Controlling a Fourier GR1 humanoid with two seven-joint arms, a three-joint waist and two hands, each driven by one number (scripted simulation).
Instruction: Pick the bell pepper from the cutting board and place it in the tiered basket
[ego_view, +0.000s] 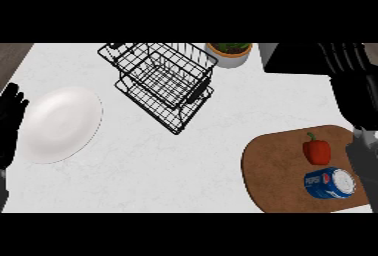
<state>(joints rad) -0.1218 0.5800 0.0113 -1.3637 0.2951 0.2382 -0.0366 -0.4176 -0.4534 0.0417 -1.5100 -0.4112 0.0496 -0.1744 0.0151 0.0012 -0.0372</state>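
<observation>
**A:** Where is the bell pepper (317, 150)?

**B:** On the cutting board (277, 172), in its upper right part, red, with its green stem toward the far side. Its long axis runs roughly away from the robot, tilted a little. A blue soda can (330, 183) lies on its side just beside it, on the near side.

**A:** Which hand is nearer?

**B:** The right hand (353, 82), by a wide margin. It shows at the view's right edge, beyond the board, and the pepper lies toward the robot and a little to the left of it. Nothing is held. The fingers look fairly straight, but they merge with a dark shape behind them, so I cannot tell their spread for sure.

**A:** And the left hand (10, 120)?

**B:** At the left edge beside the white plate (59, 125), fingers up and relaxed, resting, well apart from the board.

**A:** The basket?

**B:** The tiered basket (164, 80) stands on the counter (184, 170) up and left of the board, with a potted plant (229, 52) just beyond it. I judge the pick not yet begun; the right hand should descend along the pepper's flanks, clear of the can.
</observation>
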